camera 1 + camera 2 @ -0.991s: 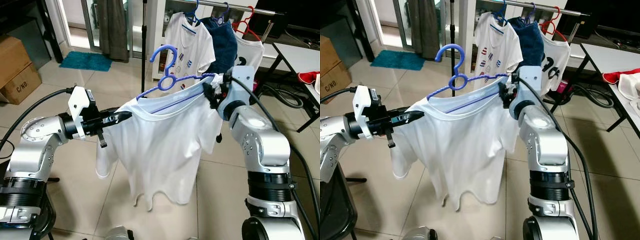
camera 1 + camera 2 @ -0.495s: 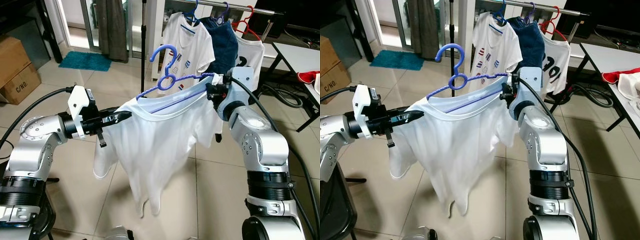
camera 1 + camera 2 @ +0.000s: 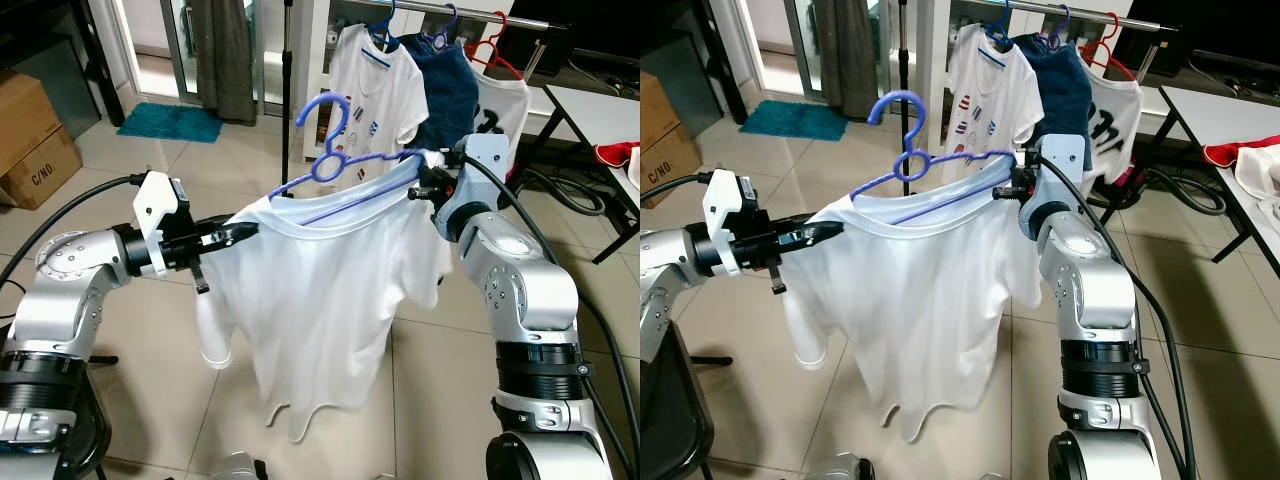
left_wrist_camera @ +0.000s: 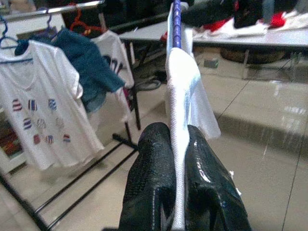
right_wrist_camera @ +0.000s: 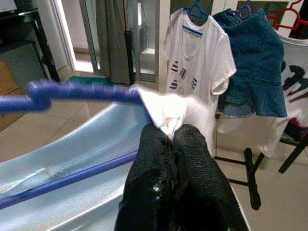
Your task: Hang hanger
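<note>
The blue hanger [image 3: 335, 165] sits inside the neck of the white T-shirt [image 3: 320, 300], held up in the air between my two arms, in front of the clothes rack [image 3: 455, 10]. My left end effector [image 3: 238, 232] has its fingers pinched closed on the shirt's shoulder — in the left wrist view the fabric runs up between the two black pads. My right end effector [image 3: 418, 186] is clamped on the other shoulder, gripping a fold of cloth right at the hanger's end, fingers pressed together. The hanger's hook [image 3: 895, 108] points up, clear of the rack's rail.

Compared with half a second ago, the shirt's body has swung back and now hangs broader and flatter — its hem had been bunched into a narrow tail. Both end effectors keep their grip at much the same height. Behind, a printed T-shirt [image 3: 985, 85] and a denim garment [image 3: 1060, 70] hang on the rack.
</note>
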Controlling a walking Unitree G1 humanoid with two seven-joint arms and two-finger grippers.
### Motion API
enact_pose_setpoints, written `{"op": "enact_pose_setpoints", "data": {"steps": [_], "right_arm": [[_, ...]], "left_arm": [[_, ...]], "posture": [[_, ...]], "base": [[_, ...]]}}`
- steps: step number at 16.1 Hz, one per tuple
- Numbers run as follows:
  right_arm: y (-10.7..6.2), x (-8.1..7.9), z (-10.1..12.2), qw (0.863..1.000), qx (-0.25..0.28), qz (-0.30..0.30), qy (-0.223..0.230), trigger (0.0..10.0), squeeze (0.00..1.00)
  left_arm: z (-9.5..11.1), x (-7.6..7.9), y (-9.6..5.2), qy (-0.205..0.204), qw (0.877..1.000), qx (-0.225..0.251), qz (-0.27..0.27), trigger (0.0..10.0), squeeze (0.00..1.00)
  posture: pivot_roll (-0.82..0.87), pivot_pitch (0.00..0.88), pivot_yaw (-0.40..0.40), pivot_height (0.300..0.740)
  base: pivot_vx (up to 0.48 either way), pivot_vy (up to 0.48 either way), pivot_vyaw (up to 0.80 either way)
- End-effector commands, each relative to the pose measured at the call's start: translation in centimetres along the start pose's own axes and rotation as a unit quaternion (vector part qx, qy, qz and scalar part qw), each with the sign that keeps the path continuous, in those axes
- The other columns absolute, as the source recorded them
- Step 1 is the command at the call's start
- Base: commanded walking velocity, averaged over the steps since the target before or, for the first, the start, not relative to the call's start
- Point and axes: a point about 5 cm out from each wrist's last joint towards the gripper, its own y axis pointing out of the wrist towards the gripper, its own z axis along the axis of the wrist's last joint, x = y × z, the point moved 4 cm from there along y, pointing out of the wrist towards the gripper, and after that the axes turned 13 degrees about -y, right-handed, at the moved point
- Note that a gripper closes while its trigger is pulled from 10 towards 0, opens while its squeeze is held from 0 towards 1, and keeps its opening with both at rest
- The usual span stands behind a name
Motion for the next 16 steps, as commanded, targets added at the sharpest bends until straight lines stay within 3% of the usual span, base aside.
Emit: {"op": "enact_pose_setpoints", "data": {"steps": [1, 4, 6, 10, 13, 14, 15, 16], "right_arm": [[-0.2, 0.3, 1.2, 1.0, 0.024, -0.007, 0.003, 0.0, 0.0], [-0.3, -0.4, 1.7, 0.999, 0.032, 0.005, 0.006, 0.0, 0.0], [-0.7, -2.1, 2.6, 0.998, 0.046, 0.037, 0.008, 0.0, 0.0], [-1.1, -4.2, 2.6, 0.996, 0.042, 0.074, -0.014, 0.0, 0.0], [-1.3, -4.4, 1.4, 0.996, 0.02, 0.078, -0.032, 0.0, 0.0], [-1.4, -4.4, 0.7, 0.996, 0.007, 0.081, -0.049, 8.8, 0.0], [-1.9, -5.7, -0.2, 0.988, -0.002, 0.135, -0.08, 10.0, 0.3], [-2.4, -6.9, -0.3, 0.979, 0.007, 0.183, -0.092, 10.0, 1.0]], "left_arm": [[0.5, -0.3, 0.3, 0.022, 1.0, -0.006, 0.005, 0.0, 0.0], [-0.2, -0.4, 0.5, 0.025, 0.999, -0.028, 0.01, 0.0, 0.0], [-1.0, -0.4, 1.0, 0.033, 0.998, -0.053, 0.011, 0.0, 0.0], [-0.6, -1.3, 1.4, 0.045, 0.997, -0.046, 0.04, 0.0, 0.0], [0.1, -1.8, 1.1, 0.047, 0.997, -0.031, 0.051, 0.0, 0.0], [0.3, -1.8, 1.0, 0.047, 0.997, -0.025, 0.049, 0.0, 0.0], [0.6, -1.9, 0.8, 0.046, 0.998, -0.015, 0.051, 0.0, 0.0], [0.7, -2.0, 0.7, 0.047, 0.997, -0.012, 0.055, 0.0, 0.0]], "posture": [[-0.01, 0.0, -0.046, 0.74], [-0.01, 0.0, -0.044, 0.74], [-0.01, 0.0, -0.045, 0.74], [-0.02, 0.0, -0.045, 0.74], [-0.02, 0.0, -0.046, 0.74], [-0.02, 0.0, -0.047, 0.74], [-0.02, 0.0, -0.046, 0.74], [-0.02, 0.0, -0.047, 0.74]], "base": [[0.0, 0.0, 0.0], [0.0, 0.0, 0.0], [0.0, 0.0, 0.0], [0.0, 0.0, 0.0], [0.0, 0.0, 0.0], [0.0, 0.0, 0.0], [0.0, 0.0, 0.0], [0.0, 0.0, 0.0]]}}
